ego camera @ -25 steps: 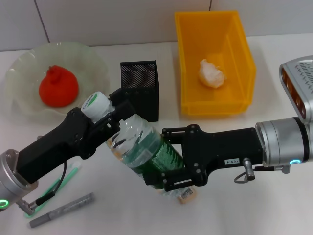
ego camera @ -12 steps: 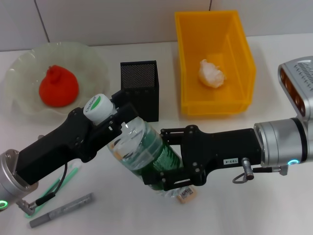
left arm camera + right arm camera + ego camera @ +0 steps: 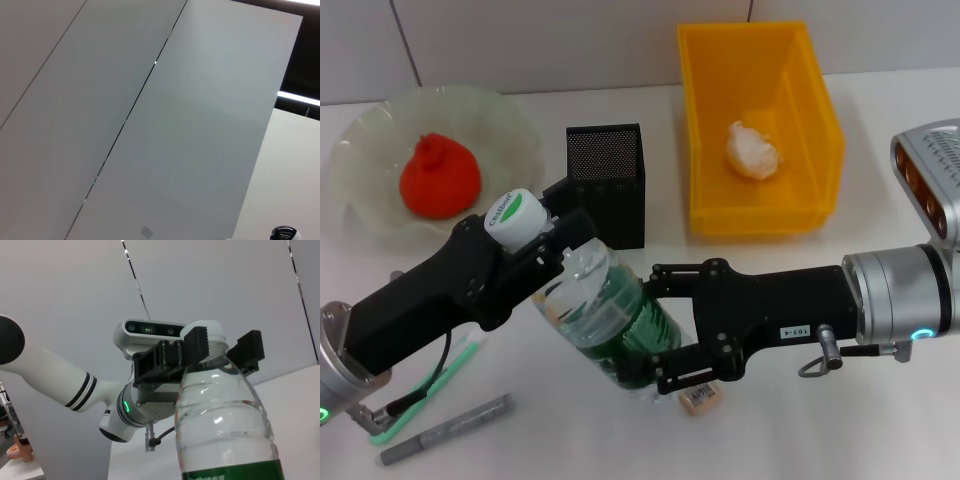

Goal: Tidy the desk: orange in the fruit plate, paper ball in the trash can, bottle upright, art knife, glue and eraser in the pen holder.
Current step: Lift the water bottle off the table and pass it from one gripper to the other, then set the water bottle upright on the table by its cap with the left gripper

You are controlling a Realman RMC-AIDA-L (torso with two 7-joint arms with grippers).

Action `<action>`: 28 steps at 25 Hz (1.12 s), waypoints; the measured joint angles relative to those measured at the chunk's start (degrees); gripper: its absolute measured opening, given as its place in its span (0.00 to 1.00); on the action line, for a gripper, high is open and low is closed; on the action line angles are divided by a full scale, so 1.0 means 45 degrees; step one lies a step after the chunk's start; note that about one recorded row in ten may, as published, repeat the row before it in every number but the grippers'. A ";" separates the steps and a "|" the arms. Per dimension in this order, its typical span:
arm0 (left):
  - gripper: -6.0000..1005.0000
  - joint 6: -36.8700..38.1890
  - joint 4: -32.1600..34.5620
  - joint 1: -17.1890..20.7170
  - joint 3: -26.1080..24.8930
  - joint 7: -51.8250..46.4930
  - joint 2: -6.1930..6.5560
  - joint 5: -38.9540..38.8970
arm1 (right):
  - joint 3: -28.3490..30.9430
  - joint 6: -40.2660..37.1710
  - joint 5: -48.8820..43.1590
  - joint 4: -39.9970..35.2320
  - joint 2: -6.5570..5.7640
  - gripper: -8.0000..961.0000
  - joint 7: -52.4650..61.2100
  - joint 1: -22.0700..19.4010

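Bottle (image 3: 605,310) tilted, clamped by both pincers: left pincer (image 3: 548,238) at neck, right pincer (image 3: 655,335) on label (eraser (image 3: 700,399) beneath).

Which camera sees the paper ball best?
The head view: the paper ball lies in plain sight inside the yellow trash can. Neither wrist view shows it; the left sees only bare panels, the right the bottle.

Bottle (image 3: 605,320) tilted, white-green cap toward ten o'clock, base low over the desk (image 3: 800,430). Orange (image 3: 439,179) sits in the pale green fruit plate (image 3: 360,135) at ten o'clock. Paper ball (image 3: 752,149) in the yellow trash can (image 3: 817,120); black mesh pen holder (image 3: 607,178) between; eraser (image 3: 700,398) beside the bottle's base.
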 joint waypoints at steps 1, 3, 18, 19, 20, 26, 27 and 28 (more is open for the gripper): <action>0.43 0.0007 0.0048 0.0013 -0.0002 0.0005 0.0005 -0.0004 | 0.0000 -0.0005 0.0000 -0.0001 0.0001 0.85 -0.0006 -0.0013; 0.43 0.0010 0.0116 0.0027 -0.0003 0.0007 0.0014 -0.0004 | 0.0002 -0.0036 0.0001 -0.0002 0.0000 0.86 -0.0012 -0.0023; 0.43 0.0074 0.1925 0.0557 0.0238 0.0012 0.0156 -0.0025 | 0.1312 -0.0804 -0.0084 -0.0219 -0.0070 0.88 -0.0572 -0.0903; 0.43 0.0058 0.2154 0.0646 0.0223 0.0012 0.0178 -0.0051 | 0.1409 -0.0874 -0.0117 -0.0248 -0.0079 0.87 -0.0700 -0.1033; 0.43 0.0036 0.2497 0.0761 0.0204 0.0008 0.0189 -0.0067 | 0.1498 -0.0936 -0.0144 -0.0258 -0.0088 0.87 -0.0809 -0.1155; 0.43 -0.0136 0.4186 0.1573 -0.0539 0.0113 0.0237 -0.0044 | 0.2398 -0.1230 -0.0164 -0.0123 -0.0164 0.87 -0.1554 -0.2024; 0.43 -0.0202 0.4533 0.1756 -0.0678 0.0157 0.0255 -0.0025 | 0.2398 -0.1230 -0.0164 -0.0123 -0.0164 0.87 -0.1554 -0.2024; 0.43 -0.0202 0.4533 0.1756 -0.0678 0.0157 0.0255 -0.0025 | 0.2539 -0.1251 -0.0169 -0.0064 -0.0174 0.87 -0.1654 -0.2094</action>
